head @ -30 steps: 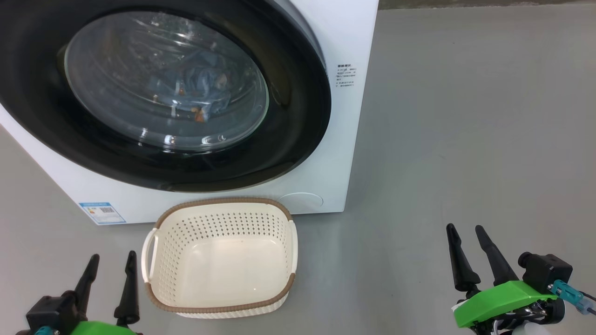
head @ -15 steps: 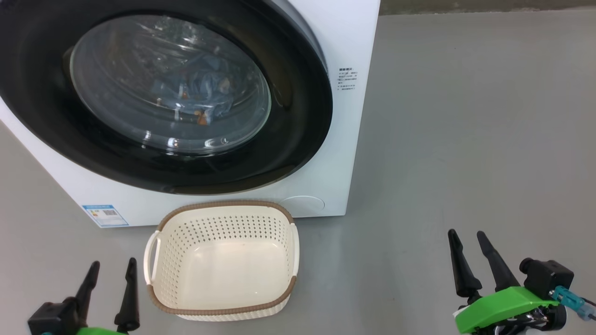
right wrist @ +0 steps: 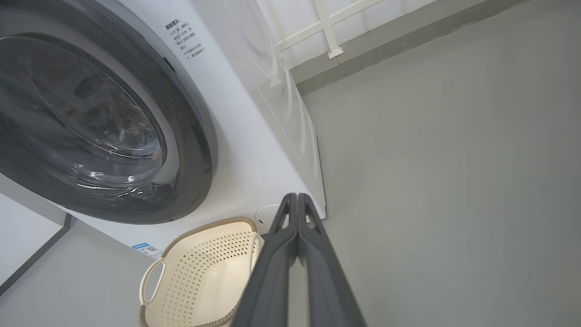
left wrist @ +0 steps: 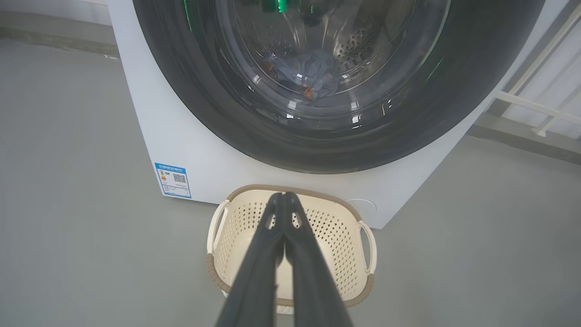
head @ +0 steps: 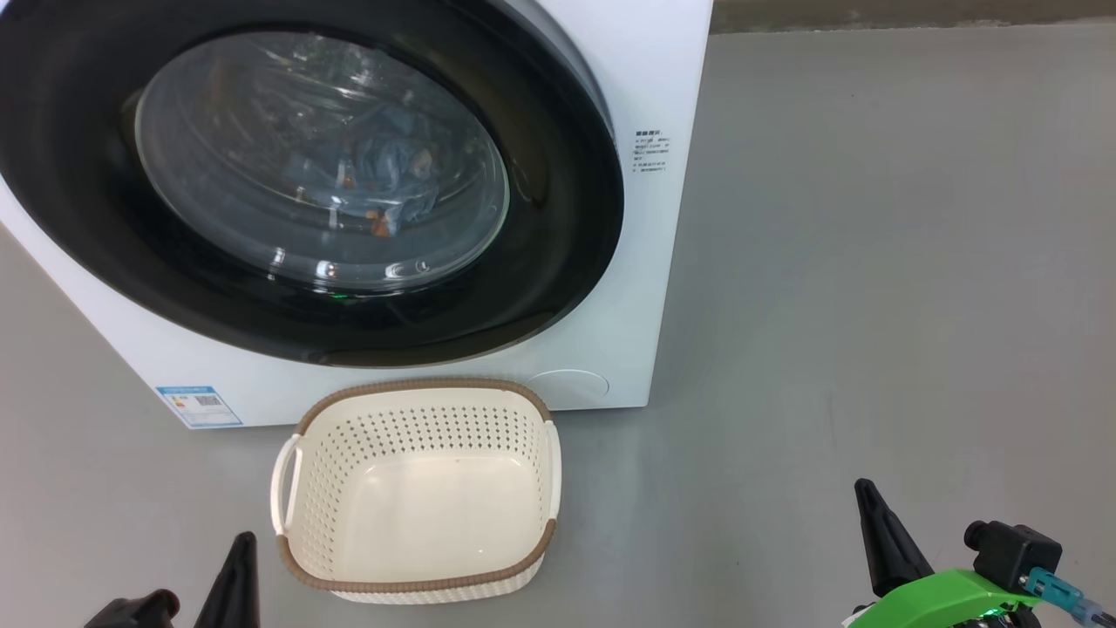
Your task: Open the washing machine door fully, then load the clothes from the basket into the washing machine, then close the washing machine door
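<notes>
Head view: the washing machine point(head: 649, 262) stands on the grey floor point(head: 872, 262), a white box turned a little askew. The washing machine door point(head: 218, 292) lies shut against its front, the wide black rim glossy around the bulging glass. Behind the glass, low in the drum, sit the clothes point(head: 392, 174), a bunched blue bundle with orange-brown specks. A small blue label sticker point(head: 199, 406) is on the machine's lower left corner. The basket point(head: 418, 386) rests on the floor just in front of the machine, below the door, upright, its bare cream bottom showing.

In the left wrist view the left pincer point(left wrist: 282, 197) has its two dark fingers pressed together, pinching nothing, with the tips over the basket's far rim as that camera sees it. Above them the perforated steel drum point(left wrist: 358, 45) shows through the glass around the clothes.

In the right wrist view the right pincer point(right wrist: 296, 196) is likewise pressed together and holds nothing, its tips before the machine's lower right corner. The basket is at that view's lower left, apart from the fingers.
</notes>
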Controlling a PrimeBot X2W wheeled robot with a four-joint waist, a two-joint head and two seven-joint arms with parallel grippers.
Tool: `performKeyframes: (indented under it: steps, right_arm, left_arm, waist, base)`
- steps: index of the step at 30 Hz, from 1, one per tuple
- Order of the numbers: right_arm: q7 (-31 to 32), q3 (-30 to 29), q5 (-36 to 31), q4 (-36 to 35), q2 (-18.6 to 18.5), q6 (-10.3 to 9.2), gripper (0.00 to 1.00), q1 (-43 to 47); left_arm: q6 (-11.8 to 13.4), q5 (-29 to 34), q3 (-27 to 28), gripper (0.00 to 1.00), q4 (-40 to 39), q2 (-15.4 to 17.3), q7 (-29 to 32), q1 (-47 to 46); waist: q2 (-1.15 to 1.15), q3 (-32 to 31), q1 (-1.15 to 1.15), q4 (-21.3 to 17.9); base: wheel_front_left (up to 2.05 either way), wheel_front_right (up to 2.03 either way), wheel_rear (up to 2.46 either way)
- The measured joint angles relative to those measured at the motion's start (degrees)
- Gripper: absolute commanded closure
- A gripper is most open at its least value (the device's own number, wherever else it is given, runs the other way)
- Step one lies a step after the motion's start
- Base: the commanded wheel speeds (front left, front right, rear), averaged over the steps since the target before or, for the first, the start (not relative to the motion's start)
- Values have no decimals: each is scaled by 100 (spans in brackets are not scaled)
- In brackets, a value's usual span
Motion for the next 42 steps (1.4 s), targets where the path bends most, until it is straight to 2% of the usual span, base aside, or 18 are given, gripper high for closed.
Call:
performKeyframes:
  steps: [42]
  right_arm:
    - [688, -236, 2243, -298, 22, 0, 100, 0]
  left_arm:
    - [5, -2441, 250, 100, -34, -151, 698, -99]
  waist:
    - [0, -104, -1, 48]
  base:
    - [0, 0, 0]
